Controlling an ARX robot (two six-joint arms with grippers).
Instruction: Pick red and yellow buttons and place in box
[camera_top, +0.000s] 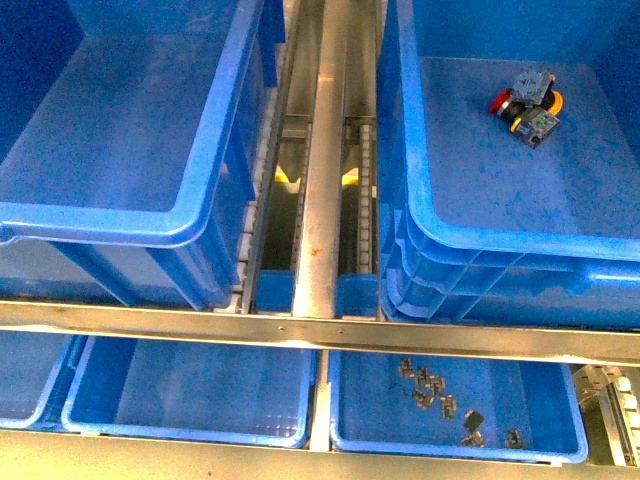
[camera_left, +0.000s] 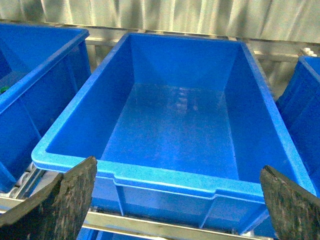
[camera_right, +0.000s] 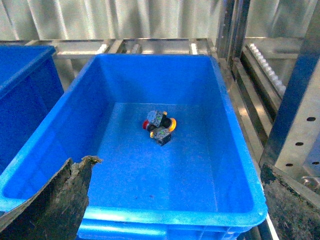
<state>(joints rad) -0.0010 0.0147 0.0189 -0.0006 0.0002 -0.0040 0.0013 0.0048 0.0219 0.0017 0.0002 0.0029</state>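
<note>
At least three large deep blue crates stand on the upper rack level: the box (camera_top: 480, 262) with its doubled rim, and one single-rimmed crate (camera_top: 150, 225) on the far side of the metal centre rail (camera_top: 322, 190) from it, with another beyond that one. Inside the box lie two buttons touching each other, one red-capped button (camera_top: 503, 103) and one yellow-capped button (camera_top: 545, 108). Below the box, on the lower level, at least three shallow blue trays show; the tray directly under the box (camera_top: 455, 443) holds about eight small grey metal parts (camera_top: 440, 400), too small to count surely.
</note>
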